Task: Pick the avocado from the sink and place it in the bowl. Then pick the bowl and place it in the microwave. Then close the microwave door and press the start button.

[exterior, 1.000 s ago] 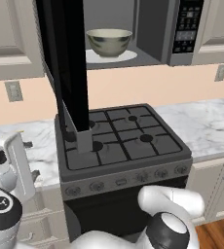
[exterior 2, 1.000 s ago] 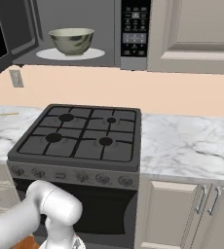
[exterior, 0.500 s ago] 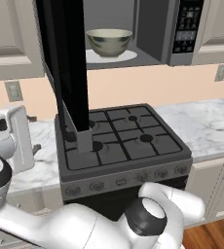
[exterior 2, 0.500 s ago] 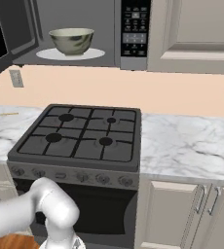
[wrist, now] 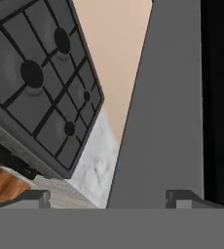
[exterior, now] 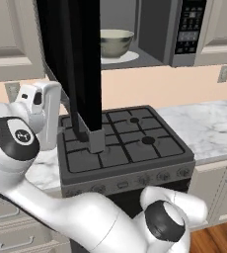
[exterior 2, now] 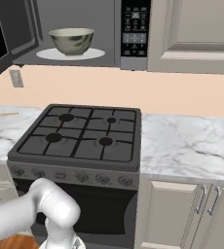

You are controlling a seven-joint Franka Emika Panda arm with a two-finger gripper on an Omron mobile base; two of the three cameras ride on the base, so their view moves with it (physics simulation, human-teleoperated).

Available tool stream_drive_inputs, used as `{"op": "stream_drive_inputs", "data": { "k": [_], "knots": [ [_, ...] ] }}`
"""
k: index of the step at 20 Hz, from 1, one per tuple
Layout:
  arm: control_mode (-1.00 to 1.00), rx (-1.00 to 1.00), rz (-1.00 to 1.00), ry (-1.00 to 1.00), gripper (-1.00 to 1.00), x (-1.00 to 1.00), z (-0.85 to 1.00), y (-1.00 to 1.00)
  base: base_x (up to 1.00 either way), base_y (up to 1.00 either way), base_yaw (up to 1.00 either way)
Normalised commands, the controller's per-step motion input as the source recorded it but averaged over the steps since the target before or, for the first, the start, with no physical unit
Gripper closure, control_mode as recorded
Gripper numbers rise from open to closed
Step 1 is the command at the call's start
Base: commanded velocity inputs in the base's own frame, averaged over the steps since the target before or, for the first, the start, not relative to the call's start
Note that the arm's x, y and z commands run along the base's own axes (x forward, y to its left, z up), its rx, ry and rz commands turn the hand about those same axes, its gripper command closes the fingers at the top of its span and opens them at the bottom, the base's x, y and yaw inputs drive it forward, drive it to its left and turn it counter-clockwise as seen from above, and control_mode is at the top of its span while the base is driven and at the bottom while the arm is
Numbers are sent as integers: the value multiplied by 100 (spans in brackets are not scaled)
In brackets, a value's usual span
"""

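The black microwave [exterior: 184, 29] hangs above the stove with its door [exterior: 73, 64] swung wide open toward me. Inside, the pale greenish bowl [exterior: 116, 42] [exterior 2: 72, 40] stands on the white turntable plate [exterior 2: 70, 54]. The avocado is hidden and the sink is out of view. My white hand [exterior: 45, 116] is raised just left of the door, on its outer side. In the hand view my gripper [wrist: 109, 198] is open, its fingertips [wrist: 33, 197] far apart with nothing between them, and the door's grey face [wrist: 167, 112] stands close ahead.
A dark gas stove [exterior 2: 80, 136] [exterior: 120, 143] sits under the microwave, with marble counter [exterior 2: 187, 146] on both sides. The keypad strip [exterior 2: 135, 26] is on the microwave's right. Cabinets [exterior 2: 201, 29] flank the microwave. A wall outlet [exterior: 224, 74] is at the right.
My arm has swung up and to the right, bringing the hand from low at the left to beside the open door. The door has swung a little toward closed; bowl and stove have not moved.
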Motion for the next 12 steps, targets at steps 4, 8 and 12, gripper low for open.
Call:
{"op": "stream_drive_inputs", "data": {
  "k": [4,8,12],
  "knots": [
    [-100,4,0,-9,-100,14,31,-88,0,0,0],
    [-100,2,2,-10,-100,13,14,-88,0,0,0],
    [-100,0,6,-10,-100,35,0,-98,0,0,0]
  ]
}}
